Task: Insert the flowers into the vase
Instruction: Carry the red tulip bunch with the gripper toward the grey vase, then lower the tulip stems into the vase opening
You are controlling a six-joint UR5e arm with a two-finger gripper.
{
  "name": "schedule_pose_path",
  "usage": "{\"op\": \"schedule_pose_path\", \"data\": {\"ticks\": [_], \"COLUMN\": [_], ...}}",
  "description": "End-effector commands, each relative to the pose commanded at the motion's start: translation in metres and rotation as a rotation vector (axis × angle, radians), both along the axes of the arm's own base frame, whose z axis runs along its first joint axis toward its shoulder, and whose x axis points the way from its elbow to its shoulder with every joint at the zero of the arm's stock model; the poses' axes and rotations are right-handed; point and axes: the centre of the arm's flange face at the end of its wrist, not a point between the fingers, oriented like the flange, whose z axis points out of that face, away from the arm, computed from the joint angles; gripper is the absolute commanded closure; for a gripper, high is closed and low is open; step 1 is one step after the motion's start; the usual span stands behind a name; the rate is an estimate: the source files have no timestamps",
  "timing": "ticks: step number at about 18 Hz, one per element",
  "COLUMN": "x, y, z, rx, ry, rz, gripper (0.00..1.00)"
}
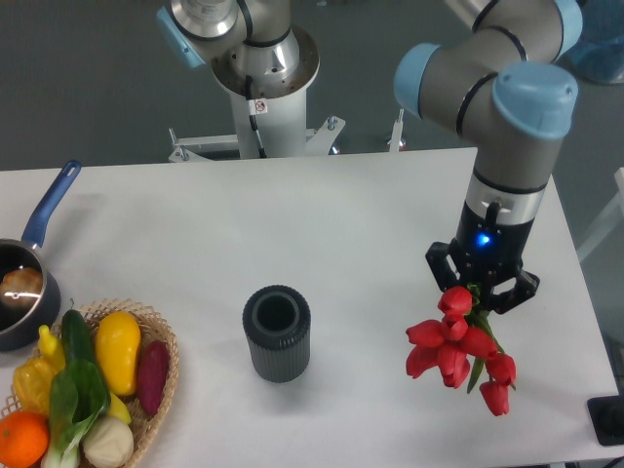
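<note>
Flowers held in the gripper at the right of the table, vase waiting empty at the centre.

Nearest the camera, a basket (pixel 156 390) of vegetables is seen at the left front corner, well apart from the work. The flowers (pixel 456 349) are clamped in the gripper (pixel 478 292), blooms hanging down and forward while the stems are gripped above, which suggests they were picked up from lying flat. A little farther back, the vase (pixel 277 332) is left upright with its round mouth open and unobstructed, well to the left of the bunch. Insertion is judged not yet begun: the bunch would likely need reorienting stems-down and carrying left over the mouth. Behind, a saucepan (pixel 24 292) is set at the table's (pixel 322 214) left edge.
</note>
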Motion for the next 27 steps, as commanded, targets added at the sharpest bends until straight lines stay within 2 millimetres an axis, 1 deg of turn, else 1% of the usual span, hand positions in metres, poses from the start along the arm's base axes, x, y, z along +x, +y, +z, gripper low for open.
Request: {"op": "schedule_pose_path", "data": {"ticks": [2, 3, 4, 6, 7, 8, 10, 11, 12, 16, 17, 19, 20, 22, 24, 27], "x": [0.004, 0.008, 0.014, 0.018, 0.019, 0.023, 0.036, 0.042, 0.048, 0.068, 0.072, 0.095, 0.099, 0.102, 0.108, 0.110], "y": [0.002, 0.004, 0.005, -0.006, -0.007, -0.006, -0.006, -0.003, 0.002, 0.018, 0.024, 0.046, 0.050, 0.056, 0.061, 0.065], "z": [0.006, 0.011, 0.023, 0.046, 0.048, 0.043, 0.050, 0.049, 0.047, 0.055, 0.055, 0.047, 0.046, 0.040, 0.041, 0.037], "rx": [0.040, 0.088, 0.146, 0.257, 0.302, 0.336, 0.412, 0.440, 0.469, 0.623, 0.649, 0.674, 0.690, 0.703, 0.718, 0.740], "ry": [-0.031, -0.064, -0.087, -0.135, -0.171, -0.199, -0.178, -0.192, -0.218, -0.319, -0.326, -0.373, -0.390, -0.417, -0.433, -0.450], "rz": [0.024, 0.026, 0.016, 0.024, 0.023, 0.008, -0.027, -0.037, -0.055, -0.166, -0.193, -0.258, -0.275, -0.292, -0.311, -0.331], "gripper": [1.00, 1.00, 1.00, 1.00, 1.00, 1.00, 1.00, 1.00, 1.00, 1.00, 1.00, 1.00, 1.00, 1.00, 1.00, 1.00]}}
